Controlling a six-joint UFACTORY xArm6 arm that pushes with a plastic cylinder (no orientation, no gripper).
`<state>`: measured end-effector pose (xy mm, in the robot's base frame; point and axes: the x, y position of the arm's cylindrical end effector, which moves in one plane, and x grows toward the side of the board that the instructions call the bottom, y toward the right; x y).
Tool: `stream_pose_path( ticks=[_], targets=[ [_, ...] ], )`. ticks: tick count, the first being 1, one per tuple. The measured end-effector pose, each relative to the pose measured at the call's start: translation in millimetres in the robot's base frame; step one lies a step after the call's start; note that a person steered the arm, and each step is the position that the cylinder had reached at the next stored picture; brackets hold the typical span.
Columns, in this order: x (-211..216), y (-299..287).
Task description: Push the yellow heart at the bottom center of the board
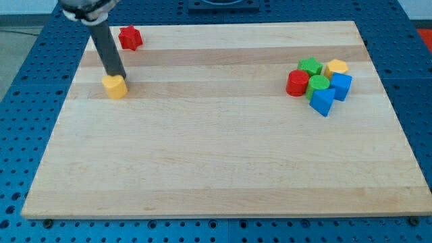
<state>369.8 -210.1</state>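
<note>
My tip (119,75), a bare rod without fingers, is at the yellow heart's far side, slightly right of its middle, ideally driving it diagonally toward the board (216,196) bottom centre.

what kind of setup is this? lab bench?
Likely a robotics lab bench: a wooden board sits on a blue perforated mounting table, with small coloured blocks such as a yellow heart beside my tip.

1 high front view over board (223,175)

Yellow heart (115,86), red star (130,37), pale striped wooden board (202,155), blue pegboard (20,135).
</note>
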Motion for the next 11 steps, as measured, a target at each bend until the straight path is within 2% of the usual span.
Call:
stream_pose_path(
  ticks=[1,2,3,5,7,10,11],
  targets=[
    [25,-26],
    [65,-21],
    [101,13],
    [148,67],
    [179,161],
    [242,153],
    [248,156]
  ],
)
